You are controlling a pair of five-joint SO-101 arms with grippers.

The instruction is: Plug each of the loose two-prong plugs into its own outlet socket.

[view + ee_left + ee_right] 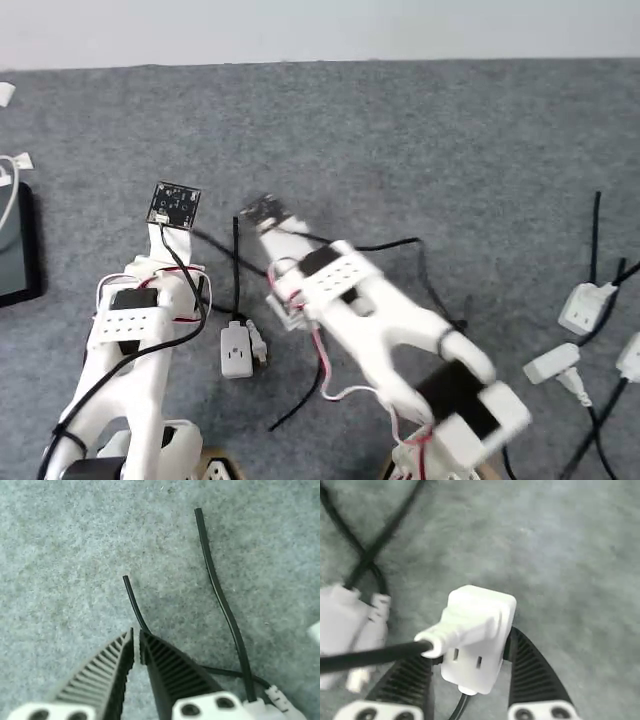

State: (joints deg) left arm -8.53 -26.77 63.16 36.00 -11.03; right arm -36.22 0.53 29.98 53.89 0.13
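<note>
White plastic socket block (470, 669) is clamped between the black ribbed fingers (532, 677) of the right gripper (470, 647) near the middle of the grey carpeted table (450, 150). Its slotted face looks up at the wrist and its long axis runs along the fingers. A white moulded plug (462, 627) lies across it, its black cord (365, 657) trailing sideways; whether it is seated, can't tell. Just beside sits a second white socket (237, 352). The left gripper (136, 632) is pinched almost closed and empty, with a thin black cord end (132, 597) at its tips. More white sockets (583, 305) lie well apart at the table's right edge.
</note>
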